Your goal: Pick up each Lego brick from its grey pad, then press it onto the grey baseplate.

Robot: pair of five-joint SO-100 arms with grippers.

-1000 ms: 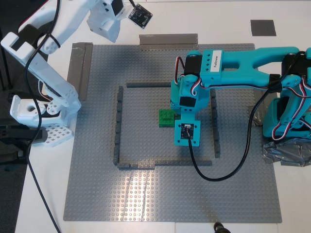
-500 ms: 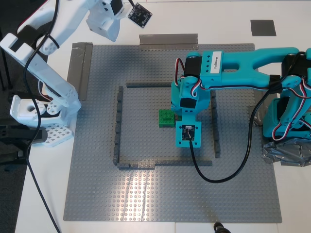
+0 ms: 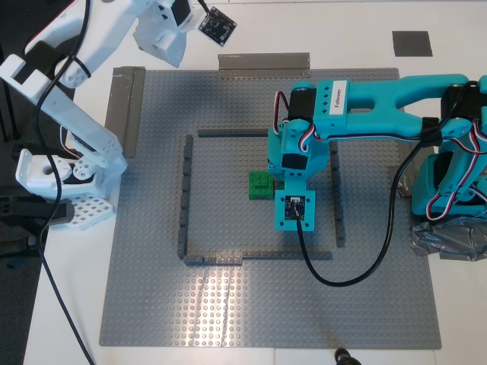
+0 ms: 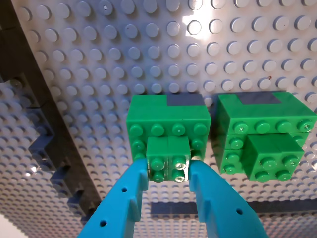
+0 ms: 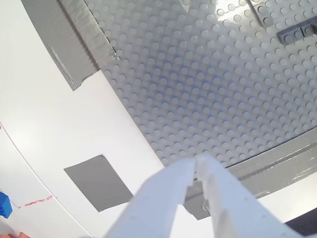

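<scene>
In the first wrist view my first gripper (image 4: pixel 168 172), teal, is shut on a small green Lego brick (image 4: pixel 168 159). That brick sits on top of a wider green block (image 4: pixel 168 121) on the grey baseplate (image 4: pixel 148 49). A second small green brick (image 4: pixel 271 158) sits on a like green block beside it. In the exterior view the green bricks (image 3: pixel 259 185) lie inside the frame, partly under the teal arm (image 3: pixel 297 152). My second gripper (image 5: pixel 195 163), white, is shut and empty above the baseplate's edge (image 5: pixel 198 74), near one grey pad (image 5: pixel 96 181). Another grey pad (image 3: pixel 412 42) lies at the exterior view's top right.
A frame of dark grey bricks (image 3: pixel 185 198) stands on the baseplate around the green bricks. Grey tape strips (image 3: pixel 263 63) (image 3: pixel 125 106) lie along the plate's far and left edges. A black cable (image 3: pixel 342 270) loops over the plate. The white arm's base (image 3: pixel 68 175) stands at the exterior view's left.
The teal arm's wrist has shifted very slightly toward the exterior view's lower right. The white arm's camera board has edged a little left. The green bricks have not moved.
</scene>
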